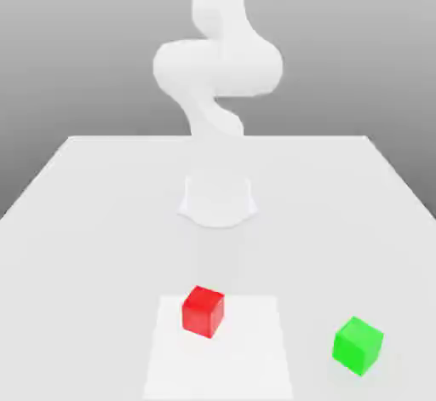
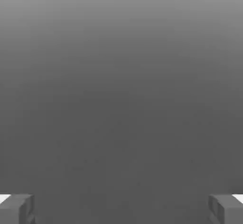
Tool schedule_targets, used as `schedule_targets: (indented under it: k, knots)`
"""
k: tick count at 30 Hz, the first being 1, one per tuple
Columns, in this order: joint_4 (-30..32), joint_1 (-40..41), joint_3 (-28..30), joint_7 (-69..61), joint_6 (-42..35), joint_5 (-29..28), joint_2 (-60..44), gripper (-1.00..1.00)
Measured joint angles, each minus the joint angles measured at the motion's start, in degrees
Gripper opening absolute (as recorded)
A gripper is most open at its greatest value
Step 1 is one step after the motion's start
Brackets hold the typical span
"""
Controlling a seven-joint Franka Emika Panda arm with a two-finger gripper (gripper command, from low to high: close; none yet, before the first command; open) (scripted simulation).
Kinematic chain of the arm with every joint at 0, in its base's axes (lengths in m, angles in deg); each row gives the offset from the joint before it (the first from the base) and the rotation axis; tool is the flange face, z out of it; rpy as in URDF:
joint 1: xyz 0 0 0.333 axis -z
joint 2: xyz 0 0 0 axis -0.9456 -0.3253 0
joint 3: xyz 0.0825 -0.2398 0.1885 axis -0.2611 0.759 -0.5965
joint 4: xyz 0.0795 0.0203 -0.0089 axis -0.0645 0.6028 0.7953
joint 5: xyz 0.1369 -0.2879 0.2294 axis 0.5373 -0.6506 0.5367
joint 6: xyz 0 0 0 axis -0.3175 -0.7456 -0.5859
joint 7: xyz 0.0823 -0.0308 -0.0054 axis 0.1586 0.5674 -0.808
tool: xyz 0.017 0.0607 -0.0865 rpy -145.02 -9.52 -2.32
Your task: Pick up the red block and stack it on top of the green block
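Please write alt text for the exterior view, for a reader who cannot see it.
A small red cube and a small green cube sit apart on a white table, the green one toward the exterior view's right. A white robot arm rises behind them.

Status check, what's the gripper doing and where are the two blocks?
Gripper open, holding nothing. Red block sitting on the table, untouched. Green block apart from it, toward the exterior view's right. Nothing between the two.
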Motion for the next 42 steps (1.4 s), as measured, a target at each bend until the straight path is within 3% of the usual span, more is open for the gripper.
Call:
schedule_targets:
  k: [12,17,25,26,33,42]
  knots:
    - [17.35,6.30,-3.86,14.16,15.97,-3.45,-24.83,0.00]
    - [25.44,6.99,-3.54,17.61,23.89,-0.60,-36.65,0.00]
    - [25.69,5.69,-1.43,20.36,36.37,-2.25,-51.79,0.00]
    - [25.48,5.49,-1.02,20.85,37.86,-3.03,-53.57,-1.00]
    - [25.43,5.36,-0.87,21.09,38.25,-3.29,-53.95,-1.00]
    - [25.70,6.74,-3.99,19.29,25.46,0.91,-41.05,-1.00]
